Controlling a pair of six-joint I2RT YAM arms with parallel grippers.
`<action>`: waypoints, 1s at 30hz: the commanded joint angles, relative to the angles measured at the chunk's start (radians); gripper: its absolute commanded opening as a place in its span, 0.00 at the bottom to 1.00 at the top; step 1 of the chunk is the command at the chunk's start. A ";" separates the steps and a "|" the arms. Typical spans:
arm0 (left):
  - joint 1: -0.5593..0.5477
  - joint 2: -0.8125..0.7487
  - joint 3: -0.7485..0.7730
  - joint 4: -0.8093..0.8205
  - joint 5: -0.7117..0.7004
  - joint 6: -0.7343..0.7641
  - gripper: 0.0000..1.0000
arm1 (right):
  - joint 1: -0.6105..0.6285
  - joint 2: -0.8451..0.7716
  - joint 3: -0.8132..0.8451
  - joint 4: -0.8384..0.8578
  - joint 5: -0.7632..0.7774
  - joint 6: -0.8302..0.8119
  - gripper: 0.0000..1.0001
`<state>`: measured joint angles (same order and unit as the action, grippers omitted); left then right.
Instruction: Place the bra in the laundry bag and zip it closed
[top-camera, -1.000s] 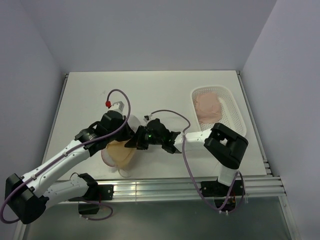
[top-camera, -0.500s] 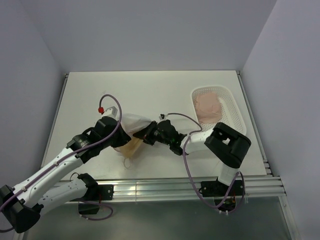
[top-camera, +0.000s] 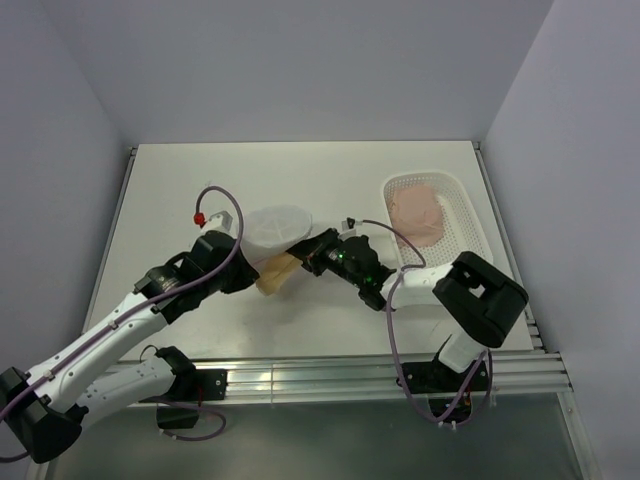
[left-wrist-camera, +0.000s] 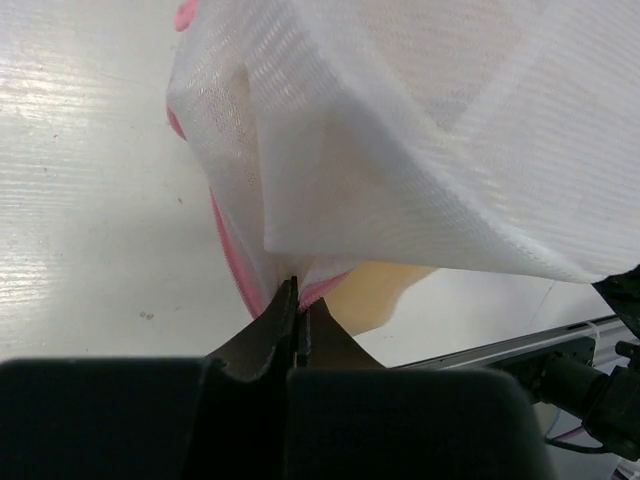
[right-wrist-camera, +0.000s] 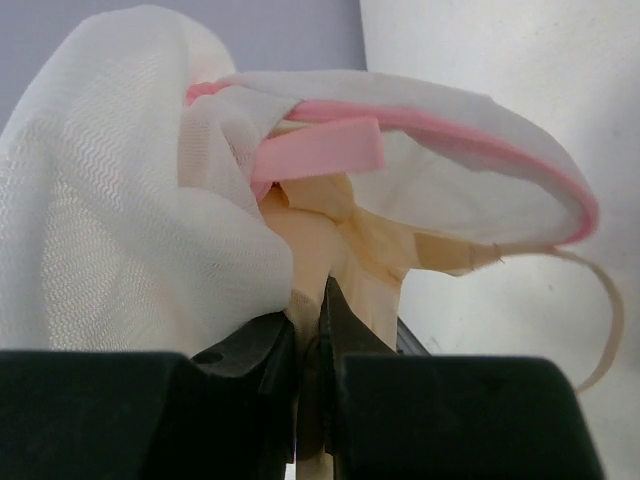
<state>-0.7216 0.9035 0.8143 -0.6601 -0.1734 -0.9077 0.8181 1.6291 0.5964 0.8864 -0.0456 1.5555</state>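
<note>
Poking from mesh laundry bag (top-camera: 272, 224) (pink-rimmed): soft bra (top-camera: 275, 272).

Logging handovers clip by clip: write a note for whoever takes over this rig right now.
Left gripper: shut on the pink zipper rim of the round white mesh laundry bag, holding it up.
Right gripper: shut on the peach-tan padded fabric bra.
Done: bra partly inside the open bag; part hangs outside.
Left: push it fully in, zip closed.
</note>
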 joint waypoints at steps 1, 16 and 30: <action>-0.004 0.003 0.049 -0.029 -0.061 0.004 0.00 | -0.022 -0.083 -0.029 0.103 0.043 0.028 0.00; -0.002 0.089 0.215 -0.024 0.004 0.043 0.00 | -0.040 -0.446 -0.125 -0.196 0.059 -0.096 0.00; -0.042 0.100 0.010 0.335 0.425 -0.065 0.00 | 0.067 -0.339 0.066 -0.659 0.346 -0.362 0.00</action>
<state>-0.7563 1.0031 0.8604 -0.4606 0.1158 -0.9192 0.8642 1.2564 0.5980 0.3279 0.1753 1.2778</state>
